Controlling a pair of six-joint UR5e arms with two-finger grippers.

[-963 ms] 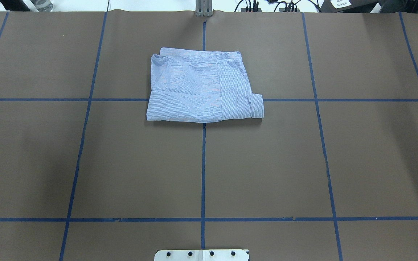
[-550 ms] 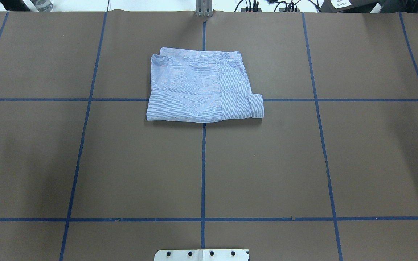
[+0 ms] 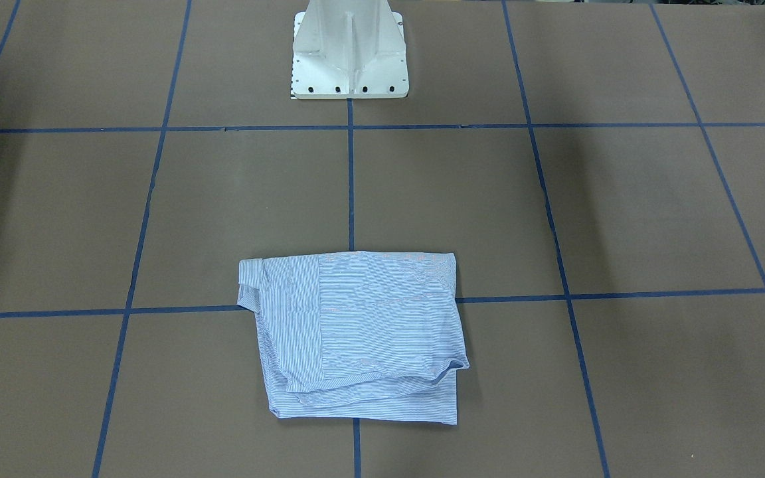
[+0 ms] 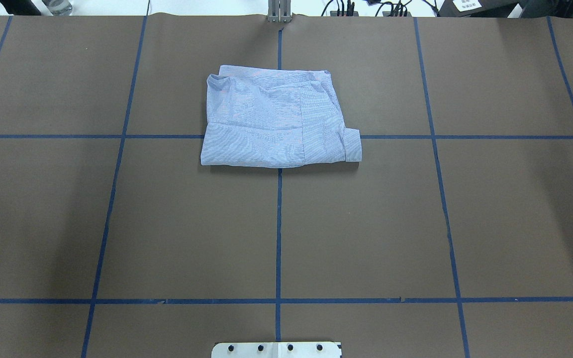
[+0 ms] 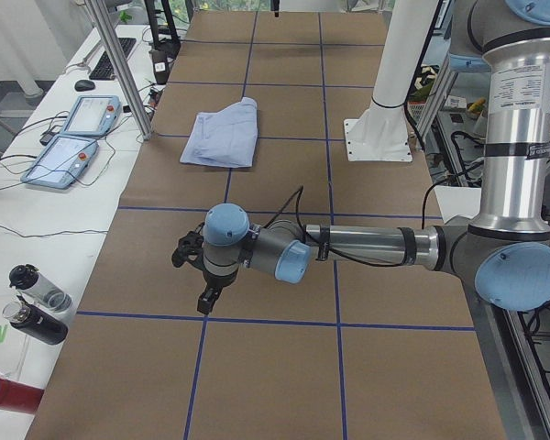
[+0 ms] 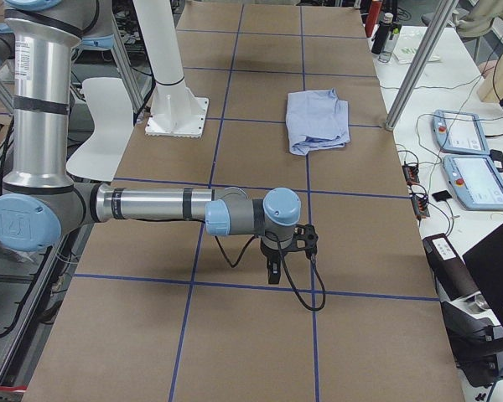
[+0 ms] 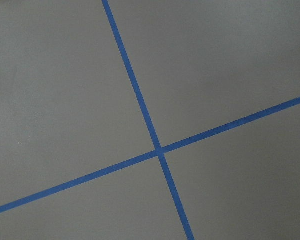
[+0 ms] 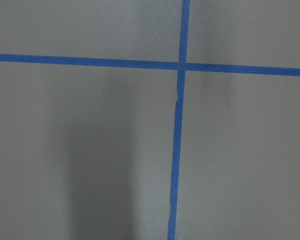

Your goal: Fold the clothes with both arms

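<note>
The shirt (image 4: pixel 276 124) lies folded into a compact, roughly rectangular bundle on the brown table (image 4: pixel 515 223). It sits midway between the table's two ends and nearer the far edge, the one away from the robot. It covers the spot where the centre line of blue tape (image 4: pixel 278 233) meets a cross line. A cuff sticks out at one corner of the bundle, on the side facing the robot's right. Nothing touches the shirt.

The white pedestal (image 3: pixel 349 53) stands at the robot's edge of the table, in line with the shirt.

The left arm (image 5: pixel 367 247) stretches low over the table toward its left end. The left gripper (image 5: pixel 192 278) points down above a tape crossing, well apart from the shirt. I cannot tell how far its fingers are spread, and it appears to hold nothing.

The right arm (image 6: pixel 151 203) reaches out the same way near the right end. The right gripper (image 6: pixel 287 255) hangs over a tape line. Its opening cannot be judged either.

Both wrist cameras show only bare brown surface and crossing blue tape.
</note>
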